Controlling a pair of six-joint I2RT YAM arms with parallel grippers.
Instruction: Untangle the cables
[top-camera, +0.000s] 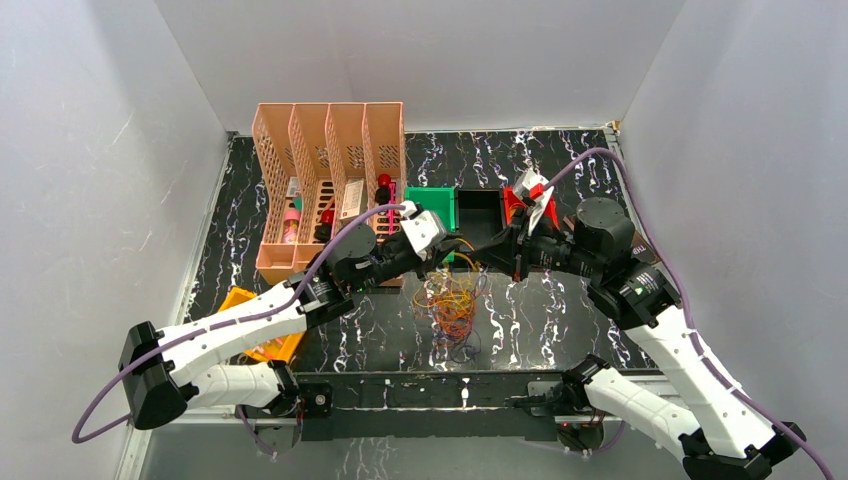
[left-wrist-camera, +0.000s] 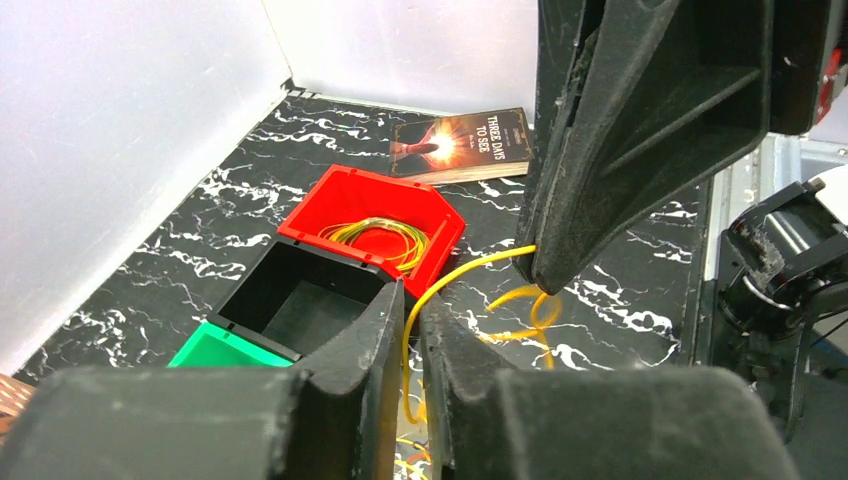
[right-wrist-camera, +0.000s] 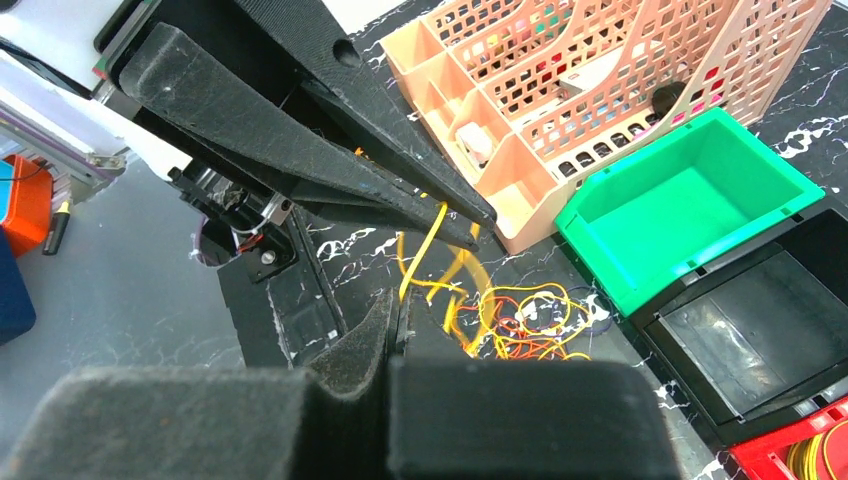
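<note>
Big black marbled table (top-camera: 560, 325) took up the whole scene, with a peach slotted file organizer (top-camera: 330, 165) standing at the back left. Right next to it sat a row of three bins touching each other: green bin (top-camera: 428, 192), then black bin (top-camera: 480, 200), then red bin (left-wrist-camera: 335, 195), and the red one had a coil of yellow-green cable (left-wrist-camera: 385, 235) lying in it. A book (left-wrist-camera: 460, 145) lay flat on the table beyond the red bin. Both arms met over the middle of the table, tips nearly touching. The right gripper (right-wrist-camera: 397, 305) was clamped fully together and a yellow cable (left-wrist-camera: 460, 266) ran right into its tip. The left gripper (left-wrist-camera: 412, 320) had its fingers almost together, with that same yellow strand running through the slim gap between them, but honestly I couldn't tell if it was actually pinching it. The rest of the cables (top-camera: 452, 305), a messy heap of orange, yellow, red and dark loops, lay on the table just below the grippers, in front of the green bin.
</note>
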